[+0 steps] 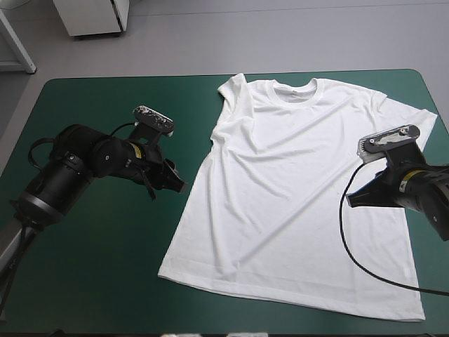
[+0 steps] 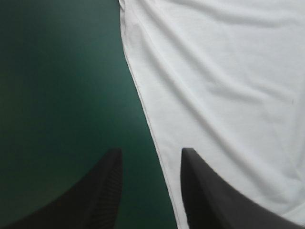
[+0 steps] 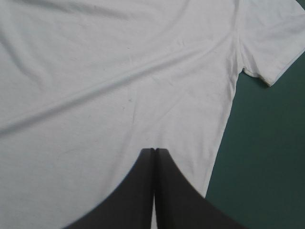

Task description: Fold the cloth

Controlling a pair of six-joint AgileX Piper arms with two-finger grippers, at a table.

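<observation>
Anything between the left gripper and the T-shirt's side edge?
No, only bare teal-green cover separates left gripper from T-shirt, per the high view.

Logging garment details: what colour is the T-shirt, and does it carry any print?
Plain white, no visible print; the T-shirt shows best in the high view.

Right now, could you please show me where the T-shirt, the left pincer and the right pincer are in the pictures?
T-shirt (image 1: 280,182): high view, middle of the chest.
left pincer (image 2: 150,155): left wrist view, midway between its open fingertips.
right pincer (image 3: 153,150): right wrist view, where its shut fingertips meet.
</observation>
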